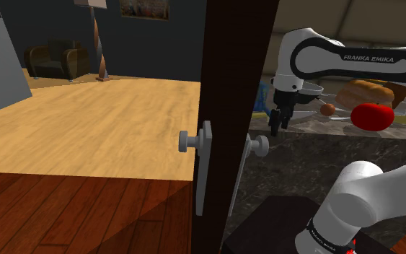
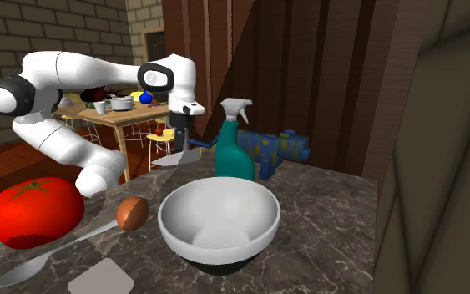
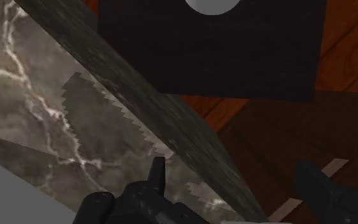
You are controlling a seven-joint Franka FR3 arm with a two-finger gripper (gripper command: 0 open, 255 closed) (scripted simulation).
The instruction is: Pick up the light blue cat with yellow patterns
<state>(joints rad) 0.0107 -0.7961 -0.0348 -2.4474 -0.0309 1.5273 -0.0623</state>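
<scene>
Wrist view: my two black fingers stand wide apart with nothing between them, so my gripper is empty. I'm looking down on the lip of the dark veined marble counter, where a grey saw-toothed shadow lies along the edge. Past the lip are the dark box stand and the red-brown wood floor. In the second exterior view the light blue cat with yellow patterns lies at the counter's far edge against dark wood panelling, on that view's right of me. A teal spray bottle with a white trigger stands between us and hides the cat's near end, so I can't tell head from tail. A white round bowl with a dark base takes up the front middle. A small brown egg-shaped thing, a big red tomato and a grey metal spoon sit on that view's left. Bare marble lies open on the bowl's right. In the shoulder view a dark door edge with grey lever handles cuts down the middle and hides that side of the counter. A small blue patch shows just past it, near my fingers, and I can't tell whether it is cat or bottle.
</scene>
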